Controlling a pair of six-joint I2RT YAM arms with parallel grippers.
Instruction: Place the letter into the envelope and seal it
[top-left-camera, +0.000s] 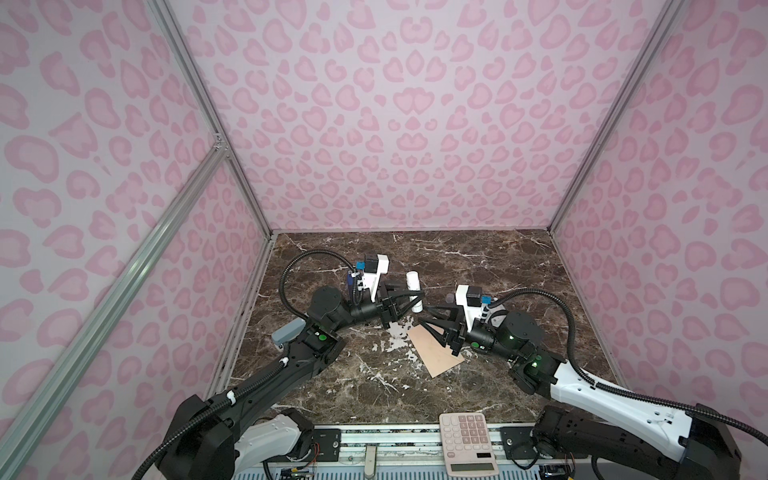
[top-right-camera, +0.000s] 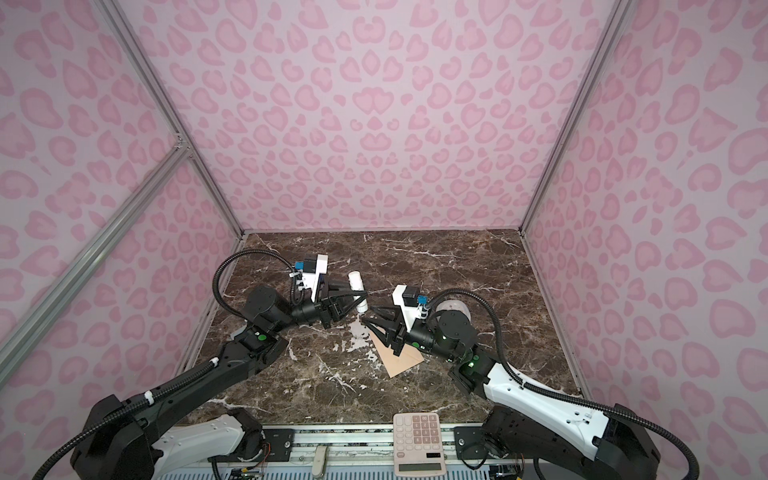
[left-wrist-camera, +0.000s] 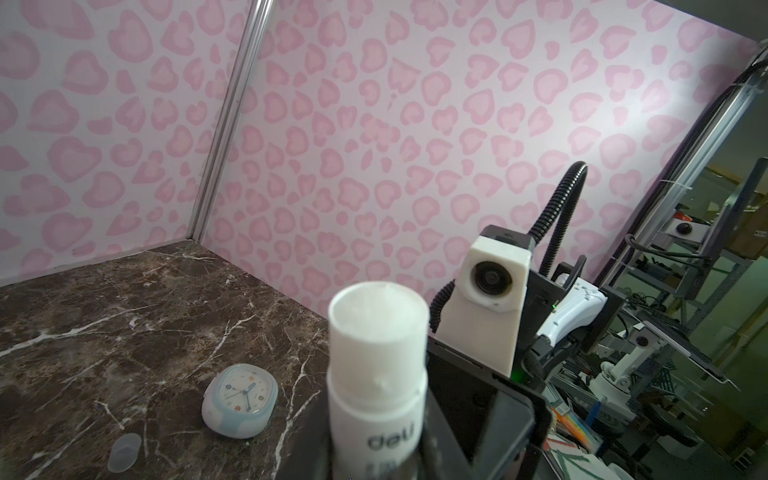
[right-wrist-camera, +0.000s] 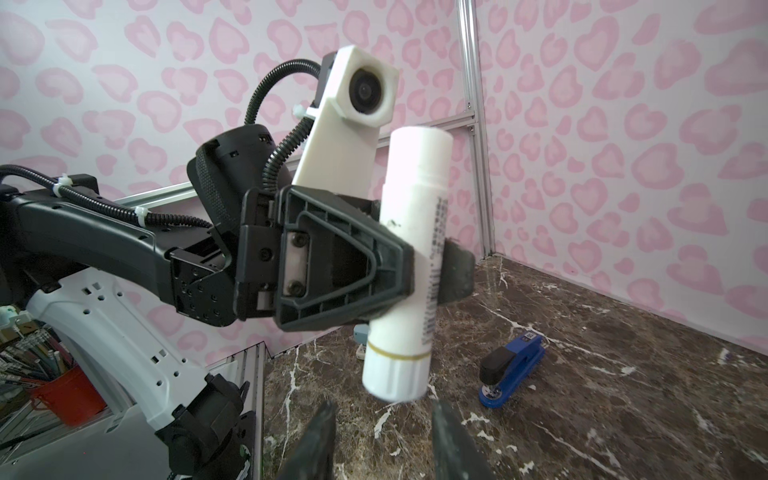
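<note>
worktop (top-left-camera: 478, 266): dark veined marble, pink heart-print walls on three sides.
left gripper (top-left-camera: 415, 296): raised over the middle of the worktop, jaws clamped narrow across the body of the glue stick (top-left-camera: 414, 281).
right gripper (top-left-camera: 428, 316): faces the left one with jaws part-spread and nothing between them. Its fingertips sit just under the stick's lower end, above the envelope.
envelope (top-left-camera: 436, 355): peach, flat on the worktop near the middle, skewed to the edges. One end is under the right gripper, so I can't read the flap state.
calculator (top-left-camera: 467, 446): at the front edge, mostly over the rail, not in play.
glue stick: white, tilted near upright. The right wrist view shows the gold-ringed twist end pointing down.
clock (left-wrist-camera: 240, 401): pale blue, lying on the worktop, clear of the work.
stapler (right-wrist-camera: 513, 368): blue, on the worktop beyond the left arm.
cap-like piece (left-wrist-camera: 124, 452): small, translucent, near the clock. It may be the stick's cap, not sure.
letter: not visible in any view, probably already inside the envelope.
step: sealing, glue prep.
next: right gripper needs to line up and close squarely on the stick's end while the left holds firm. Then glue goes to the flap.
</note>
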